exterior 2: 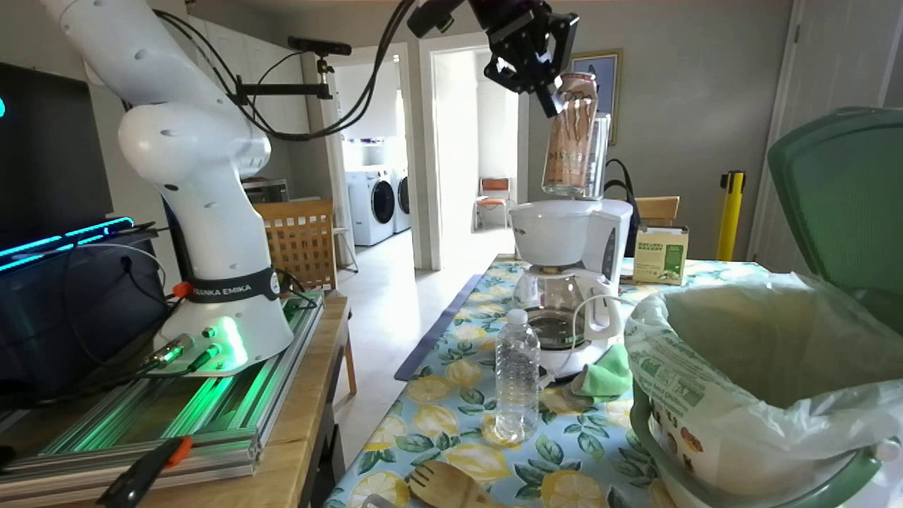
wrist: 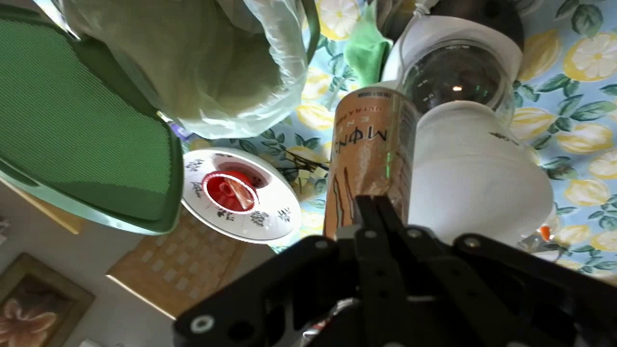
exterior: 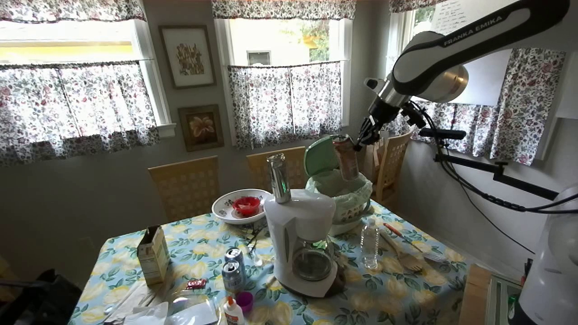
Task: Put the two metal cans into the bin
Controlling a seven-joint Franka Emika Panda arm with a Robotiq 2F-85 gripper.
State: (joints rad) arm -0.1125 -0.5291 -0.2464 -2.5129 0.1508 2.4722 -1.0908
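Note:
One tall metal can (exterior 2: pixel 568 144), orange with claw marks, hangs tilted in the air, base down, between the coffee maker and the bin. My gripper (wrist: pixel 377 198) has its fingers nearly together at the can's upper part; the exact pinch is partly hidden. In an exterior view, the gripper (exterior: pixel 359 146) is beside the can's top. A second tall can (exterior: pixel 279 178), silvery, stands upright on the coffee maker, partly behind the held can in an exterior view (exterior 2: pixel 601 152). The bin (exterior 2: pixel 712 448) has a pale liner bag over its rim and its green lid (wrist: pixel 87 115) raised.
A white coffee maker (exterior: pixel 298 216) stands on the table near the bin. A white bowl (exterior: pixel 221 212) with a red dish stands behind. Two short blue-silver cans (exterior: pixel 232 275), a clear bottle (exterior 2: pixel 517 381), a box (exterior: pixel 152 257) and wooden utensils (exterior 2: pixel 448 483) are on the table.

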